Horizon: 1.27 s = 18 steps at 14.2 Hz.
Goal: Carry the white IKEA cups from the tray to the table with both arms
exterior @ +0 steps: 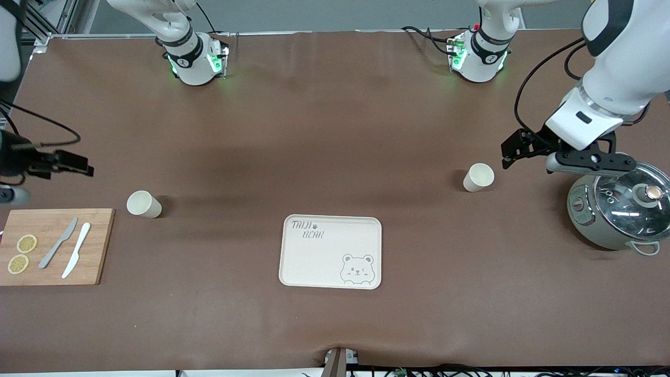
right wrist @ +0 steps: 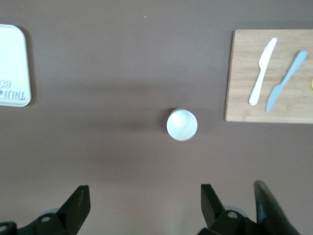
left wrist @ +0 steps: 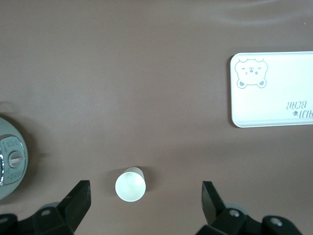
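From the front, two small cream-white tapered cups (exterior: 478, 177) (exterior: 143, 204) stand on the brown worktop (exterior: 335, 131) (either side of a bear-printed tray (exterior: 331, 251)); each wrist view shows its hand, left (left wrist: 145, 196) and right (right wrist: 145, 203), spread wide above one cup.

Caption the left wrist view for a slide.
Open left gripper above an upright white cup, bear-printed tray empty nearby.

Pot (exterior: 620, 212) beside one cup (exterior: 478, 177)
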### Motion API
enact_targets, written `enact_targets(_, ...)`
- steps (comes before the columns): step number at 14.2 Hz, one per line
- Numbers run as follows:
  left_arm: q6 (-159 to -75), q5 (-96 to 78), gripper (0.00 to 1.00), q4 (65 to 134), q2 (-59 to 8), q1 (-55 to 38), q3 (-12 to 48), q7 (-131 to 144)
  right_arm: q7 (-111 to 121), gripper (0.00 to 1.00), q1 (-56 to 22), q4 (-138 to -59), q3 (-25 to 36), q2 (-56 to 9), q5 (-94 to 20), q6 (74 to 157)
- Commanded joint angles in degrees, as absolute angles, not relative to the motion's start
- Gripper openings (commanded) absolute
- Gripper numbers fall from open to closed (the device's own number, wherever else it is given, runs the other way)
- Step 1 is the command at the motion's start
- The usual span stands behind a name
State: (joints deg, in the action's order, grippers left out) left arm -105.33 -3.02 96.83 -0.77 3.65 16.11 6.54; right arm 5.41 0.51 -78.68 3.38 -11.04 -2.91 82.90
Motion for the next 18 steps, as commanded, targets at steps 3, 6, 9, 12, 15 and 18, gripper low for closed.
enact_targets(3, -99.24, -1.32, 1.0, 92.46, -1.23, 1.58, 13.89, 5.11, 4.31, 1.0, 0.79, -84.89, 3.08, -1.34, -2.46, 83.06)
enact_targets(6, -97.82, -1.32, 1.0, 92.37, -0.79, 1.58, 12.66, 0.27, 4.39, 1.0, 1.14, -88.93, 3.25, 3.85, -2.29, 83.14)
enact_targets(9, -97.56, -1.23, 1.0, 92.02, -0.79, 1.58, 12.66, 0.44, 4.74, 1.0, 2.11, -90.0, 3.25, 5.18, -1.67, 82.79)
enact_targets(12, -95.81, 0.08, 1.0, 92.02, -1.49, 1.58, 12.74, 0.44, 5.01, 1.0, 2.29, -89.83, 3.34, 5.98, -1.41, 82.53)
enact_targets(15, -94.14, 0.97, 1.0, 92.02, -2.72, 1.41, 12.74, 0.44, 4.92, 1.0, 2.29, -90.0, 3.25, 5.71, -1.41, 82.44)
enact_targets(18, -94.13, 0.97, 1.0, 91.93, -3.51, 1.23, 12.74, 0.61, 5.19, 1.0, 0.97, -89.65, 2.64, 5.45, 0.16, 83.32)
